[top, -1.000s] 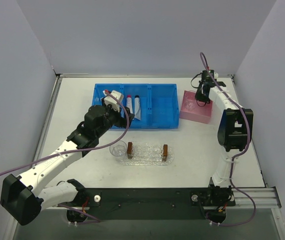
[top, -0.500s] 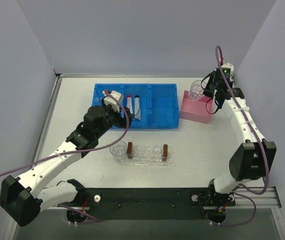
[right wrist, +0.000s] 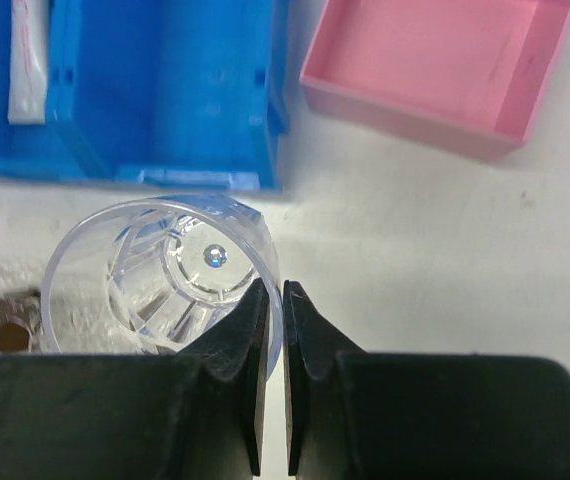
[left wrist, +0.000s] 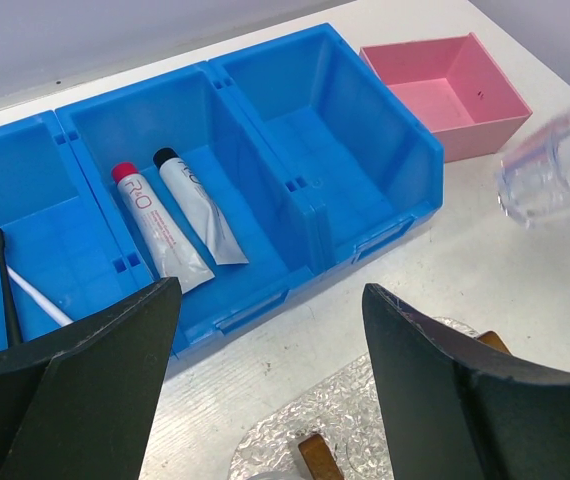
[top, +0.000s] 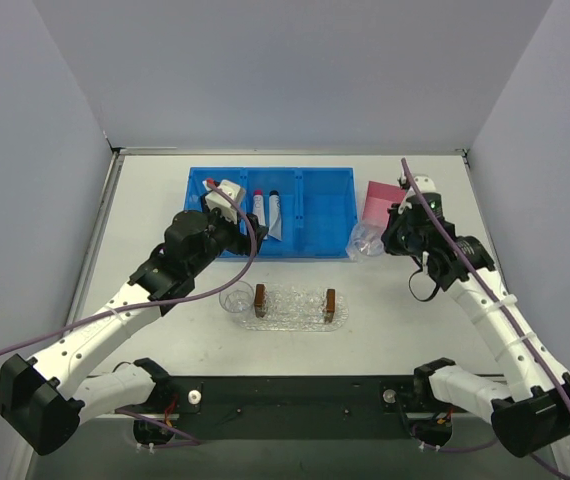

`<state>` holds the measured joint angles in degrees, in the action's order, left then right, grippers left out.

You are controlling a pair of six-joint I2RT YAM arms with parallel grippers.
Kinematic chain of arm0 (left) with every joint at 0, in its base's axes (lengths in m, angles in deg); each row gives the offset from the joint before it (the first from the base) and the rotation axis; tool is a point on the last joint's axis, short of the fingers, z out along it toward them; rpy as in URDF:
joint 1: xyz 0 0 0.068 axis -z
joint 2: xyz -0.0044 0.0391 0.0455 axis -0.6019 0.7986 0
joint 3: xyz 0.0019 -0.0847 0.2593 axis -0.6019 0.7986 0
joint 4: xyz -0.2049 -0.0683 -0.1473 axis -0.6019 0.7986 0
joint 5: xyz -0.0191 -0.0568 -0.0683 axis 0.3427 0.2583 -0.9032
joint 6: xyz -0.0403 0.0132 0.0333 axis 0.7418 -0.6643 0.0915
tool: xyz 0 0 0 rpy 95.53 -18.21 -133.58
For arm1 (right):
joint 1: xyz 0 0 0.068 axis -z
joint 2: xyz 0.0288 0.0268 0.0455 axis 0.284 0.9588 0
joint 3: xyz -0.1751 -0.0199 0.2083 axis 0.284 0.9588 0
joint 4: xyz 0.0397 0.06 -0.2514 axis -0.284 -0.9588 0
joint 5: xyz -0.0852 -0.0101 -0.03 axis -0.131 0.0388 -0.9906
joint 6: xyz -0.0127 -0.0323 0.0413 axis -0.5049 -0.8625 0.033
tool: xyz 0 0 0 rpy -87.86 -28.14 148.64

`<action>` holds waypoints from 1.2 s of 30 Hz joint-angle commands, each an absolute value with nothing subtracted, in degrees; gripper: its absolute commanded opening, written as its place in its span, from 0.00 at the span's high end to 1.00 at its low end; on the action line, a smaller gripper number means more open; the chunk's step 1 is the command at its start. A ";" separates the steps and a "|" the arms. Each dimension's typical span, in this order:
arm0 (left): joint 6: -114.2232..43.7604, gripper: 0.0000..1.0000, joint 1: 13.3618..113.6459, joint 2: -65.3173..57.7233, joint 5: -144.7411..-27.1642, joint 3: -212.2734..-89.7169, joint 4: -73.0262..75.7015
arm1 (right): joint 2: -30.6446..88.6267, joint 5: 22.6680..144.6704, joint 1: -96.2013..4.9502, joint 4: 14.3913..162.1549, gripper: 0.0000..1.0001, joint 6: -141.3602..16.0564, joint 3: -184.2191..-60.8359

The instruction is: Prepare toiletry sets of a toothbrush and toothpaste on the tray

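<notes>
The left claw [left wrist: 270,290] hangs wide open and empty above the front wall of the blue bin [left wrist: 365,150], its two broad, matte black fingers [left wrist: 85,390] splayed like wedges. The bin is glossy moulded plastic with three oblong compartments. In the middle one lie the two toothpaste tubes side by side and touching: flat, silvery-white squeeze tubes, one with a pink-red cap [left wrist: 155,225], one with a black cap [left wrist: 197,205], caps towards the back wall. In the left compartment lie the two toothbrushes, thin sticks that cross each other: a black one [left wrist: 5,285] and a white one [left wrist: 27,287] with its head near the back.

The right claw [right wrist: 273,300] is pinched shut on the thin rim of a clear plastic cup [right wrist: 155,270], one finger inside and one outside. The cup is round and faceted, with ribs running to a small flat base, and it is held tipped on its side above the white worktop [top: 405,330], near the bin's right end and the pink box [left wrist: 475,135], a smooth open square.

The tray [top: 295,308] lies on the worktop in front of the bin, a clear, crinkly-textured oblong with rounded ends. Two small brown blocks [top: 260,298] stand upright on it, and a second clear cup [top: 235,299] stands at its left end.
</notes>
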<state>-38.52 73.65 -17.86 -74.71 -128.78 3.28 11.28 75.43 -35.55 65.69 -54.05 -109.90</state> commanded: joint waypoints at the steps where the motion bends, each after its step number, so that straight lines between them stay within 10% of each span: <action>1: -39.25 0.16 73.39 -19.35 -74.53 -131.39 2.21 | 6.10 74.27 -39.43 60.57 1.00 -50.58 -104.30; 36: -40.48 0.15 73.39 -20.32 -72.07 -131.30 2.83 | 5.92 63.37 -55.17 67.25 1.00 -36.16 -83.46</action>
